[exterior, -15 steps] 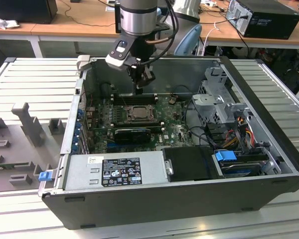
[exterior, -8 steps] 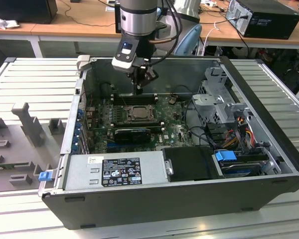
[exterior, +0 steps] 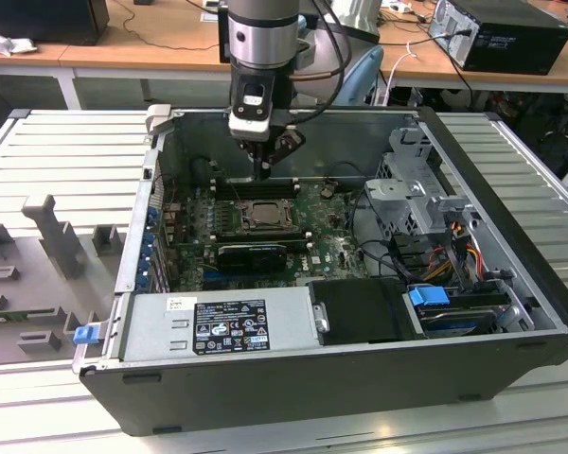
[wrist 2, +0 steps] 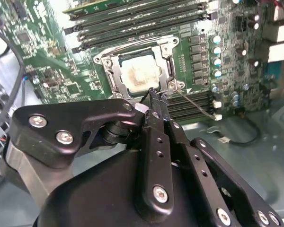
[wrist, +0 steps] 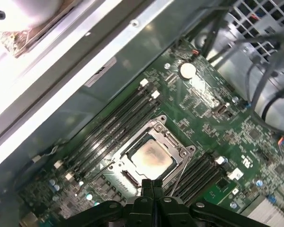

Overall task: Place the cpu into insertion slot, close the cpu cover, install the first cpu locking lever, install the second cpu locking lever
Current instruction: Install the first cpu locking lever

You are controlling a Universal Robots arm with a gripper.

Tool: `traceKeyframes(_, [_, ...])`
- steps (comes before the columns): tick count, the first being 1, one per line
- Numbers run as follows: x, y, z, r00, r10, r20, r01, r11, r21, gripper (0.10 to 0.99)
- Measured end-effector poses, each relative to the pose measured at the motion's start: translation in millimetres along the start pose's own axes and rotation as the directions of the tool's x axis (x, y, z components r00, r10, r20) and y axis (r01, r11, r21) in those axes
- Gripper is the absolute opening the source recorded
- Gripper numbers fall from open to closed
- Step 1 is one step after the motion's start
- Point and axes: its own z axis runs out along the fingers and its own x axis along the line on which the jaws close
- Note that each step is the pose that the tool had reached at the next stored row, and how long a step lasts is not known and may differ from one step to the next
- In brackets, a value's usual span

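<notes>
The cpu (wrist 2: 139,73) sits in the insertion slot (exterior: 262,214), with the cpu cover (wrist 2: 166,49) folded down around it. The end effector (wrist 2: 154,93), fingers pinched together on nothing, hovers at the socket's edge, probably so its narrowed tip can work the thin locking lever (wrist 2: 194,102)

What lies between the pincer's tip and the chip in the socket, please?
Only the near edge of the metal cover framing the chip; the shut pincer hangs right at that edge, as the second wrist view shows.
</notes>
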Motion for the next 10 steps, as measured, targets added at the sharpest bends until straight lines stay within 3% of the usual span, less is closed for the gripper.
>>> traceKeyframes(2, [0.0,0.0,0.0,0.9991,-0.043,-0.001,0.043,0.9991,0.0,0.106])
traceKeyframes(4, [0.0,0.0,0.2,0.9931,-0.118,-0.0027,0.118,0.9931,-0.001,0.106])
traceKeyframes(6, [0.0,0.0,0.4,0.9822,-0.188,-0.0038,0.188,0.9822,-0.002,0.106])
traceKeyframes(7, [0.0,0.0,0.5,0.9737,-0.228,-0.0045,0.228,0.9737,-0.003,0.106])
traceKeyframes(9, [0.0,-0.1,0.6,0.9646,-0.264,-0.0053,0.264,0.9646,-0.004,0.106])
traceKeyframes(10, [0.0,-0.1,0.7,0.9566,-0.291,-0.0059,0.291,0.9566,-0.004,0.106])
